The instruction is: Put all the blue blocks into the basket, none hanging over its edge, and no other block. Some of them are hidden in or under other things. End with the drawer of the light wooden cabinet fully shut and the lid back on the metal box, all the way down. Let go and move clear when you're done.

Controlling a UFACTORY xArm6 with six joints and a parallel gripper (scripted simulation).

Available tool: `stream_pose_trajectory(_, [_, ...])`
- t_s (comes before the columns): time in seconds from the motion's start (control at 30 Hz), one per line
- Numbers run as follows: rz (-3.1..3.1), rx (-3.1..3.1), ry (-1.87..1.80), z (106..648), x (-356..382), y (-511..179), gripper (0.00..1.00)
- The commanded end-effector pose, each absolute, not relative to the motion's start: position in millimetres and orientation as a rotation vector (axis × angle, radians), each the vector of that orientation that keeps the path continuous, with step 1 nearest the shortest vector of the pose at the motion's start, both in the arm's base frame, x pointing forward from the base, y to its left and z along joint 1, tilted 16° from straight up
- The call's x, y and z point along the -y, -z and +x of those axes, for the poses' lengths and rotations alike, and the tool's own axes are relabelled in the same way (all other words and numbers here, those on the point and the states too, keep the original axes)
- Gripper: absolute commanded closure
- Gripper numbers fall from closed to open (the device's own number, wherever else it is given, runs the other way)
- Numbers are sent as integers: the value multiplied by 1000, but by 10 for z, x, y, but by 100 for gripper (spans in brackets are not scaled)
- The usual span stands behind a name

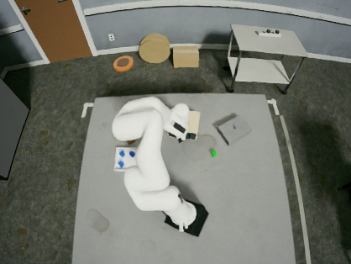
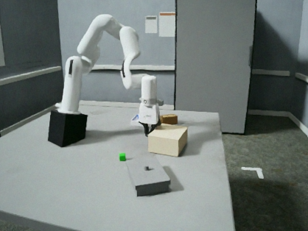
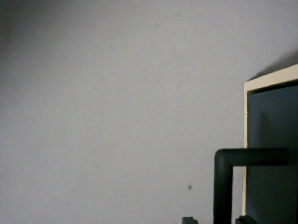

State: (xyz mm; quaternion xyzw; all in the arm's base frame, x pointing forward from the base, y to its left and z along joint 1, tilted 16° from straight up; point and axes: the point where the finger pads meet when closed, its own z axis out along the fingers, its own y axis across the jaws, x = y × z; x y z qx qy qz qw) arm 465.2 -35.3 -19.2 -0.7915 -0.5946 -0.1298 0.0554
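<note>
The white basket (image 1: 128, 163) at the left holds three visible blue blocks (image 1: 122, 154) (image 1: 132, 154) (image 1: 121, 164); the arm hides part of it. My gripper (image 2: 147, 134) (image 3: 217, 220) is partly open at the front of the light wooden cabinet (image 1: 194, 121) (image 2: 166, 141). Its fingertips are on either side of the black drawer handle (image 3: 223, 187), with a gap on both sides. The dark drawer front (image 3: 275, 120) appears set within the cabinet's frame; how fully it is shut is unclear. The grey metal box (image 2: 152, 189) has its knobbed lid (image 1: 240, 130) (image 2: 149, 176) on top; its exact seating is unclear.
A green block (image 1: 213, 153) (image 2: 122, 157) lies on the table near the metal box. A brown object (image 1: 131, 142) (image 2: 169, 118) stands behind the basket, partly hidden by the arm in the top view.
</note>
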Motion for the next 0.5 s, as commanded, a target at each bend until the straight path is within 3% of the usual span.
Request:
stream_pose_trajectory(0.0, [-2405,1806,398,4665,358,179,76])
stream_pose_trajectory(0.13, [-2405,1806,398,4665,358,179,76])
stream_pose_trajectory(0.17, [-2405,1806,398,4665,358,179,100])
stream_pose_trajectory(0.47, [-2405,1806,398,4665,358,179,100])
